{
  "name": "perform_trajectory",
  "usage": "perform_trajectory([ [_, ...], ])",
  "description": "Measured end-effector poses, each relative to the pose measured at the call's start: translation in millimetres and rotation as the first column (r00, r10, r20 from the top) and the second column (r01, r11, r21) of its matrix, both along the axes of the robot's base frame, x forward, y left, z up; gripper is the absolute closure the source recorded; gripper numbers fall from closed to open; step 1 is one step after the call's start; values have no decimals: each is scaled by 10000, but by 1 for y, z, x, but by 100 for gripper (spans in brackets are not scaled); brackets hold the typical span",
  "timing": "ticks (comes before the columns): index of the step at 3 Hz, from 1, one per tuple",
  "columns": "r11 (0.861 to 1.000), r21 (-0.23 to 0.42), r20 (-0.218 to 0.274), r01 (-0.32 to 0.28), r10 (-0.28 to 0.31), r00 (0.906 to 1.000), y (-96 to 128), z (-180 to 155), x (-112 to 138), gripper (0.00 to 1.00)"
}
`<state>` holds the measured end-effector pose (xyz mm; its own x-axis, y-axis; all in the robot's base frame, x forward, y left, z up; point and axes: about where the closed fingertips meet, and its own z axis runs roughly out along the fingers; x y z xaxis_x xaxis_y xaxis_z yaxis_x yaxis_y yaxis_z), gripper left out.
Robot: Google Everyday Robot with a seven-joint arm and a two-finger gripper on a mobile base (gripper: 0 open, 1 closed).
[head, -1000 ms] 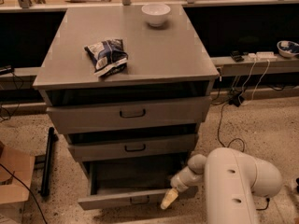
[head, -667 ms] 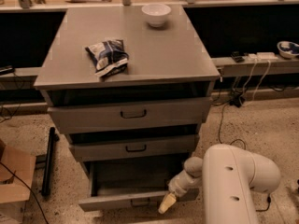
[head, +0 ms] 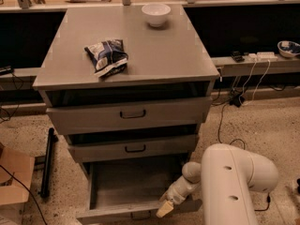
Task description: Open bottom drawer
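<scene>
The bottom drawer (head: 126, 184) of the grey metal cabinet is pulled out, showing its plain grey inside. Its flat front (head: 117, 213) lies at the lower edge of the view with a small dark loop handle (head: 139, 215) at centre. My gripper (head: 165, 208) is at the right part of the drawer's front edge, its pale tip over the rim. The white arm (head: 232, 184) comes in from the lower right. The middle drawer (head: 133, 148) and the top drawer (head: 131, 114) stand slightly ajar above.
On the cabinet top lie a chip bag (head: 107, 56) and a white bowl (head: 156, 14). A cardboard box (head: 11, 179) and a black bar (head: 47, 161) are on the floor at left. Cables (head: 225, 121) trail at right.
The arm and gripper have shifted slightly left and down along the drawer front. The bottom drawer has come further out.
</scene>
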<state>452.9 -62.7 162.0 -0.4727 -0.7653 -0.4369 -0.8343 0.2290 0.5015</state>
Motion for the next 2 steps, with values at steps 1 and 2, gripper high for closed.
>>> perform_trajectory([
  [1,10000,13,-283,32,-31,9996,2,-1,-15,14],
  [2,10000,13,-283,31,-31,9996,2,-1,-15,0],
])
